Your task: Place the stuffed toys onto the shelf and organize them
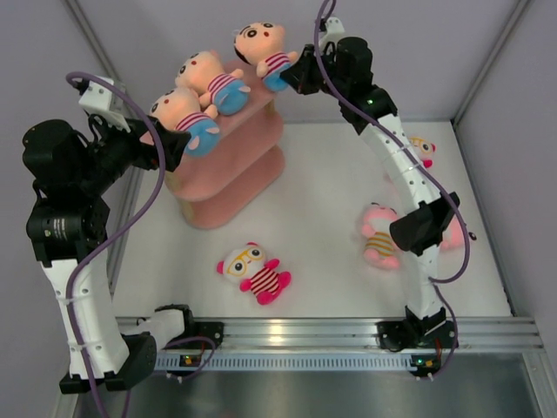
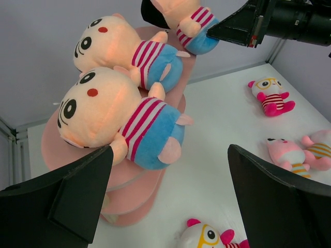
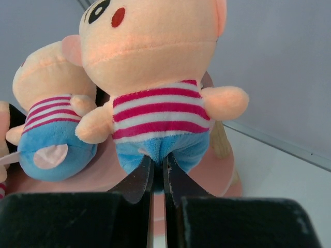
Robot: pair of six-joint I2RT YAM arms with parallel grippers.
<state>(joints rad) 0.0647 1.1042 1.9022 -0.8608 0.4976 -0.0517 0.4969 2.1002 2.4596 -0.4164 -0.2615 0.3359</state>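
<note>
Covering the floor of the cell is a white surface [image 1: 322, 209], with grey walls [image 1: 418, 52] on the left, far and right sides and a metal rail [image 1: 331, 331] along the near edge.

The pink shelf [image 1: 235, 178] stands toward the far-left corner, close to the left edge. Two peach toys lie on its top board: the near peach toy [image 1: 183, 117] and the middle peach toy [image 1: 209, 80], side by side and touching.

The right gripper [image 3: 155, 161] has its jaws pinched together on the blue bottom of the third peach toy [image 1: 261, 45], over the far end of the top board. Can't tell if that toy rests on the board.

The left gripper [image 2: 170, 147] has its jaws wide apart and holds nothing, just beside the near peach toy.

On the surface:
- a glasses toy [image 1: 252, 272] lies near the middle of the near edge
- a second glasses toy [image 1: 422, 150] lies toward the far-right corner
- a pink striped toy [image 1: 381, 237] and another pink toy [image 2: 318, 147] lie by the right edge, partly behind the right arm

Open room is in the centre, between the shelf and the right-side toys.
</note>
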